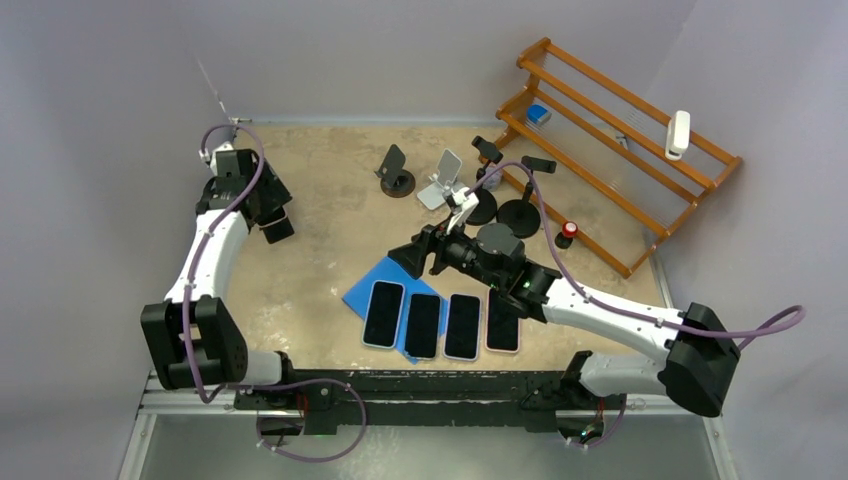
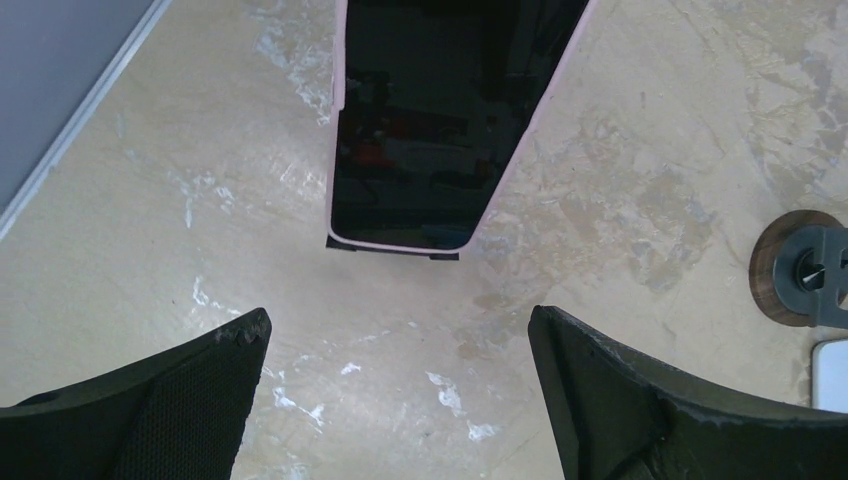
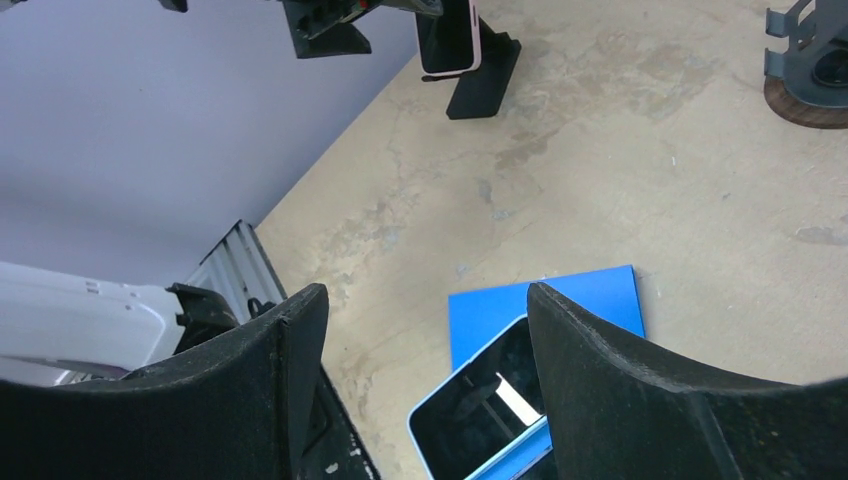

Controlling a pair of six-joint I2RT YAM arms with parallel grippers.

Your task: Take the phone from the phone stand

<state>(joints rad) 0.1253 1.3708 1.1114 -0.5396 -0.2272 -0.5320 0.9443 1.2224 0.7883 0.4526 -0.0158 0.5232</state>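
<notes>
**Two arms at a scuffed beige table.** The task's thing is a dark-screened phone in a pale pink case. It is propped on a black wedge-shaped stand near the table's left edge.

The left pincer has its jaws spread wide and holds nothing. It sits just short of the phone's lower edge without touching it, and in the overhead view it hides the phone.

The right pincer has its jaws parted with nothing between them. It hangs over the middle of the table, above a flat blue rectangular mat.

A row of four dark-screened phones lies face up by the near edge, only the left two on the mat. One of them, in a light blue case, shows beneath the right pincer.

Black round-based stands stand along the far edge. A wooden slatted rack stands at the far right corner.
</notes>
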